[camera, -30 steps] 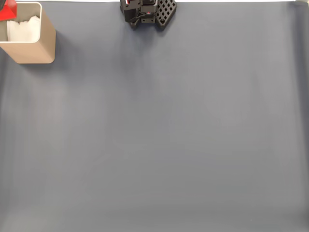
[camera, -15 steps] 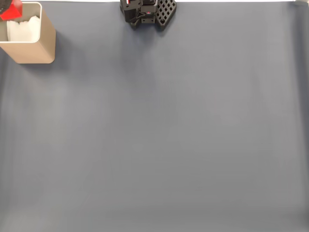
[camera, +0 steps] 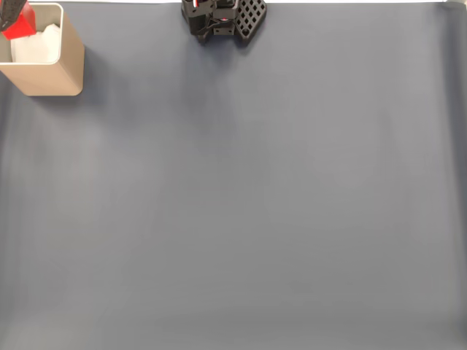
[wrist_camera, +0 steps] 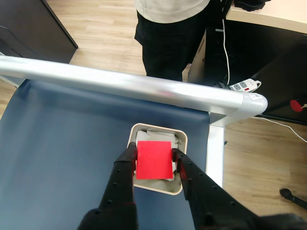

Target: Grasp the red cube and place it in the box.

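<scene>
Over the table's [wrist_camera: 72, 139] far corner, as the wrist view showed it, your gripper [wrist_camera: 154, 159] hung directly above the box [wrist_camera: 157, 188], and that stacking was what the coming move turned on: the cube [wrist_camera: 154, 159] sat clamped between the two fingers, one pressed to each side face, with the box's opening straight beneath it, so the way in was down rather than sideways. The cube's square top lined up roughly with the box walls and lay inside the rim on all sides, nearer the left wall than the right in that view. White padding [wrist_camera: 163, 135] showed past the cube at the far end of the box. In the fixed view the box [camera: 45, 73] stood at the top left corner, with the cube [camera: 19, 23] a red sliver at the frame's edge over the opening; there the fingers were cut off, and you could not judge how high the cube hung above the padding. A person [wrist_camera: 170, 38] stood beyond the table rail [wrist_camera: 120, 86], cut off at the top.
</scene>
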Robot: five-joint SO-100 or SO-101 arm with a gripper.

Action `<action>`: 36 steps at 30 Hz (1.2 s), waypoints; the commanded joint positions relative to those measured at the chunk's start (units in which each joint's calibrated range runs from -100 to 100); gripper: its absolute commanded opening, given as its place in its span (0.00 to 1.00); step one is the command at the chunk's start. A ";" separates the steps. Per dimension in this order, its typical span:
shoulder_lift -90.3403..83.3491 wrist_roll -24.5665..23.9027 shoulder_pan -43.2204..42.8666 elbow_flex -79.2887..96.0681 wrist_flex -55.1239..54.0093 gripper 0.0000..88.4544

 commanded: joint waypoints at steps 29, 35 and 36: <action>-1.27 -1.90 0.45 -1.14 -2.40 0.46; -1.27 -1.95 0.45 -1.04 -2.48 0.46; -1.27 -2.00 0.45 -1.04 -2.48 0.46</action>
